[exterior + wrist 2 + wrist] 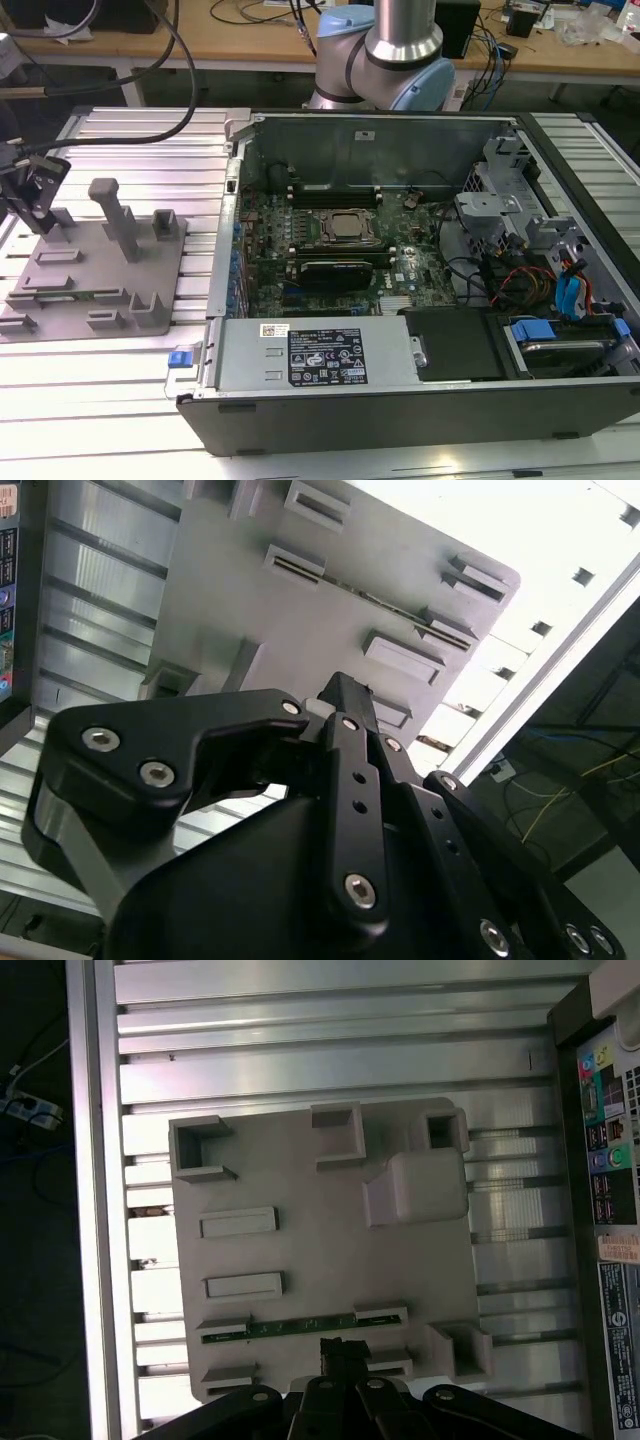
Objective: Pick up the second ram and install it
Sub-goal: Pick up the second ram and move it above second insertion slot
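Note:
The second ram (300,1325) is a thin green stick standing on edge in slots of the grey fixture plate (300,1170). In the exterior view the second ram (75,295) lies near the plate's front edge, at the view's left. My gripper (42,215) hangs over the far left part of the fixture plate (100,270), above the stick and apart from it. Its black fingers (345,740) are pressed together with nothing between them. In the first wrist view the gripper (342,1345) points just beside the green stick.
An open computer case (420,250) with its motherboard (340,230) fills the exterior view's middle and right. Upright grey posts (115,215) stand on the fixture plate close to the gripper. Ribbed aluminium table (120,370) lies around both. Cables (100,70) hang at the back left.

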Tool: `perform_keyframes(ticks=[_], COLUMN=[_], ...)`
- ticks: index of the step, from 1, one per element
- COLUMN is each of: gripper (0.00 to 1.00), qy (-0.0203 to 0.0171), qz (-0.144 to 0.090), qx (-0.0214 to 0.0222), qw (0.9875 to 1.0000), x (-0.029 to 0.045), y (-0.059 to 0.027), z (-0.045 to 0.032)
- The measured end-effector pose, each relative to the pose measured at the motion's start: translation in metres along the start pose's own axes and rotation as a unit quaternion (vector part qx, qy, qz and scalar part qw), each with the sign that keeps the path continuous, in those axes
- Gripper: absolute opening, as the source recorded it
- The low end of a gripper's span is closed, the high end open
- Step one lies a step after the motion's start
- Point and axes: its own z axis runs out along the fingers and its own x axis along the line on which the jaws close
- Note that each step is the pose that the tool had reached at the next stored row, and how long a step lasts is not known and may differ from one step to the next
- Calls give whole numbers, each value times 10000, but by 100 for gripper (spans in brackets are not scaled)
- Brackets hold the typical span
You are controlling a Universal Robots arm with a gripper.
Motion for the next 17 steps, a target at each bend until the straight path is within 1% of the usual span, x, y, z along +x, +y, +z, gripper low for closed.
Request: perform_keyframes(ticks=[2,3,4,5,6,7,8,9,11,12,13,14,16,17], gripper=[8,8,8,8,8,8,8,8,8,8,8,8,8,8], qy=[2,6,16,22,30,42,48,54,63,70,77,80,89,93], qz=[-48,-133,-370,-509,-683,-957,-1112,-1247,-1444,-1584,-1745,-1830,-2023,-2124], qx=[-1,-2,-3,-5,-7,-11,-13,-15,-18,-20,-23,-24,-28,-29], qw=[10000,9999,9993,9987,9977,9954,9938,9922,9895,9874,9846,9831,9793,9771], x=[0,1,0,0,0,0,0,0,0,0,0,0,0,0], y=[0,0,0,0,0,0,0,0,0,0,0,0,0,-1], z=[1,2,3,3,3,5,6,6,8,9,10,11,13,14])
